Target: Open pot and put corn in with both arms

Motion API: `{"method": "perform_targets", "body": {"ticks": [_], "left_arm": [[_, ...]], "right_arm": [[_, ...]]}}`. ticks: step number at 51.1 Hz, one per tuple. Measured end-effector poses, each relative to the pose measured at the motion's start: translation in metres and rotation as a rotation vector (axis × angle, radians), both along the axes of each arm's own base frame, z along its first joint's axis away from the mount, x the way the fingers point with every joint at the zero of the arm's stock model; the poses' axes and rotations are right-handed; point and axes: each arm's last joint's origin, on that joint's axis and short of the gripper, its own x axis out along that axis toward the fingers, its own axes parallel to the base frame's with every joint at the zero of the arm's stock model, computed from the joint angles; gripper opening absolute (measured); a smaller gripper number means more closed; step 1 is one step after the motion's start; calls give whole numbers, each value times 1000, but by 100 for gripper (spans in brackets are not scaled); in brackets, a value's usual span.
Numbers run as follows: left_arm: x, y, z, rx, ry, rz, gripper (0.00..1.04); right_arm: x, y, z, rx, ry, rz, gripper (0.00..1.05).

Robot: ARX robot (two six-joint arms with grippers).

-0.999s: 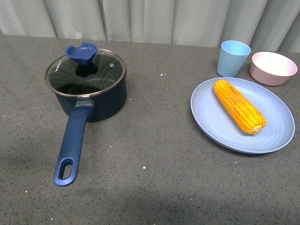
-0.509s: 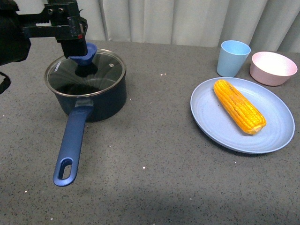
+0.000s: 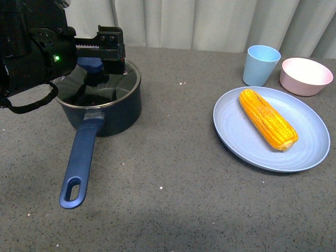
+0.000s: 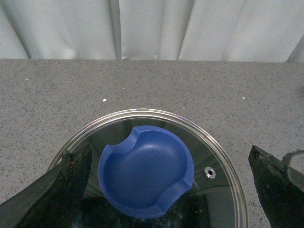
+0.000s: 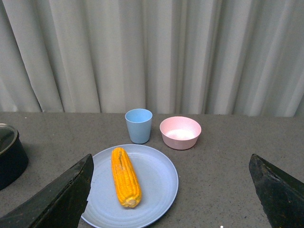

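You are looking at the pot sitting at the left of the grey table, its long blue handle pointing toward the robot. The glass lid is lying closed on the rim. The blue knob is standing at the lid's centre.

Left gripper: you are holding it released, jaws spread wide and straddling the knob. In the left wrist view one finger is sitting just beside the knob with a sliver of glass showing between them. The other finger is hanging well apart from the knob, out past the lid's edge. Nothing is being gripped. From the front, the black arm is covering the far left part of the pot.

Right gripper: it is showing only in its own wrist view, jaws wide apart and empty, looking level across the right side of the table.

The corn is lying on the pale blue plate at the right, well apart from the pot, its thick end toward the robot. A light blue cup and a pink bowl are standing just behind the plate. Pale curtains are hanging behind the table.
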Motion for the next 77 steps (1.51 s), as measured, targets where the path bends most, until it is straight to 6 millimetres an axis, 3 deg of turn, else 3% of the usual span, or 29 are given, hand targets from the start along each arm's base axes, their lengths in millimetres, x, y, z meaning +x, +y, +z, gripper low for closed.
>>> {"method": "perform_targets", "body": {"ticks": [22,44,46,54,67,77], "left_arm": [[20,-1,-11,12,26,31,98],[23,0,-17,30,46,33,98],[23,1,-17,35,46,36,95],[24,1,-17,41,58,40,65],[26,2,-15,36,53,34,65],[24,10,9,-10,21,60,65]], "right_arm": [[0,0,0,0,0,0,96],[0,0,0,0,0,0,96],[0,0,0,0,0,0,96],[0,0,0,0,0,0,96],[0,0,0,0,0,0,96],[0,0,0,0,0,0,96]]}}
